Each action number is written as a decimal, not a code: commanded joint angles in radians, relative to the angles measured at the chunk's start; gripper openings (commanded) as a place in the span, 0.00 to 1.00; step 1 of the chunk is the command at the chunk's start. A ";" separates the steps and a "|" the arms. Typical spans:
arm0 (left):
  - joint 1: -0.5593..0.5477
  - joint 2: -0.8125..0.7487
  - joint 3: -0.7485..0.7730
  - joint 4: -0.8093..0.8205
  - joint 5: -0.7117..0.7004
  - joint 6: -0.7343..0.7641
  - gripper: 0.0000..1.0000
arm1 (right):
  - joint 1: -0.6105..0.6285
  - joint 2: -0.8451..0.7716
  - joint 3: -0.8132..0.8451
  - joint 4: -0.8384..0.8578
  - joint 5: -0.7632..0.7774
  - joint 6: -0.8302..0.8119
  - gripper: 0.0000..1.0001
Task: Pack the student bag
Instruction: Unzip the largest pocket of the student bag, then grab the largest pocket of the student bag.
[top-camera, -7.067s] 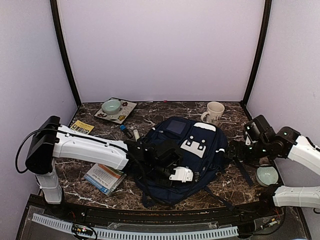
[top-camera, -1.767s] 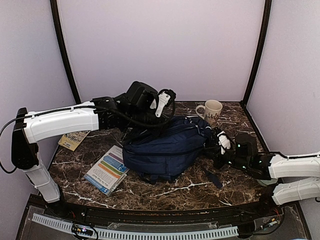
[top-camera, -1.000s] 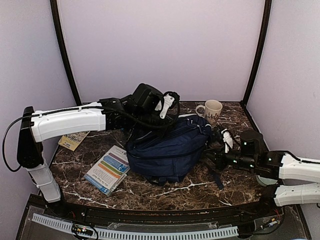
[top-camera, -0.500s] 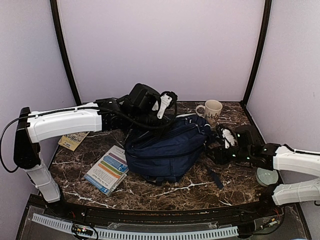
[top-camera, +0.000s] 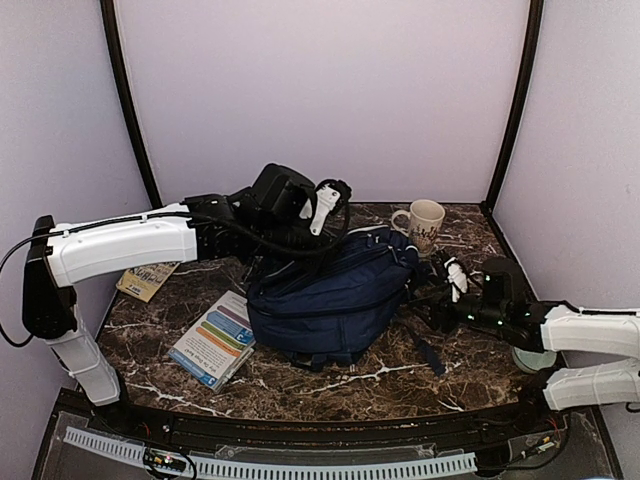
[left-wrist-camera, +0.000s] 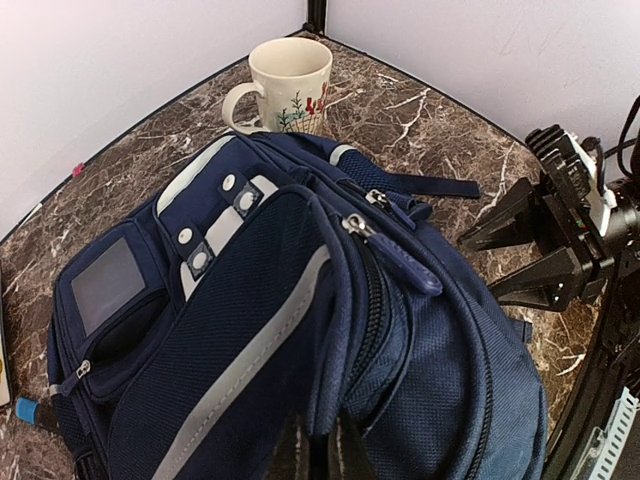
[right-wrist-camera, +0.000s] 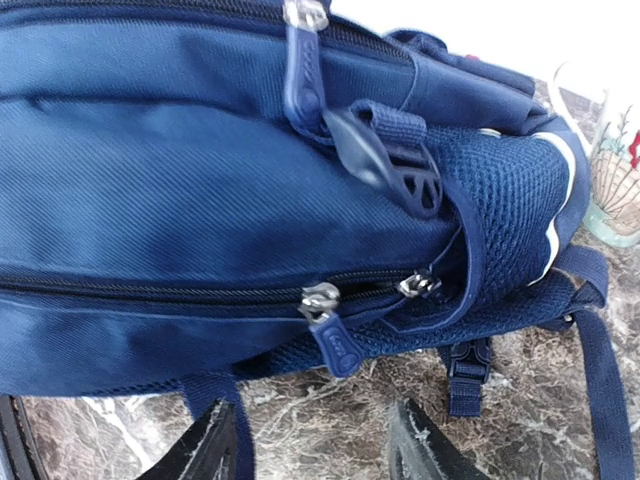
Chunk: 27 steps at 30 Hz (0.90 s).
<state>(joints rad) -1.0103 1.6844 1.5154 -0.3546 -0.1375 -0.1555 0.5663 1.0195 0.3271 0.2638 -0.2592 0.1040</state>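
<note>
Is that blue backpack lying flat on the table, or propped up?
Propped up on its side. The left arm's jaws pinch a fold of the student bag from above, keeping it standing on the marble table rather than flat.

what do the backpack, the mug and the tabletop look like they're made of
The student bag: woven synthetic fabric, likely nylon or polyester, matte; a fine ribbed weave shows.
The mug: probably glazed ceramic, cream and glossy, with printed flowers.
The table: dark marble look with white veins and a slight sheen; real stone or laminate, cannot tell.
</note>
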 joint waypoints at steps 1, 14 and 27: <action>0.013 -0.094 0.002 0.032 -0.018 -0.027 0.00 | -0.042 0.064 -0.011 0.130 -0.098 -0.058 0.54; 0.014 -0.113 -0.019 0.044 0.037 -0.015 0.00 | -0.081 0.184 -0.019 0.259 -0.185 -0.105 0.53; 0.013 -0.116 -0.014 0.027 0.067 -0.018 0.00 | -0.109 0.296 0.061 0.262 -0.284 -0.158 0.50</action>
<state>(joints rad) -1.0031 1.6539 1.4891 -0.3626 -0.0738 -0.1543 0.4732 1.2930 0.3450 0.4793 -0.4976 -0.0326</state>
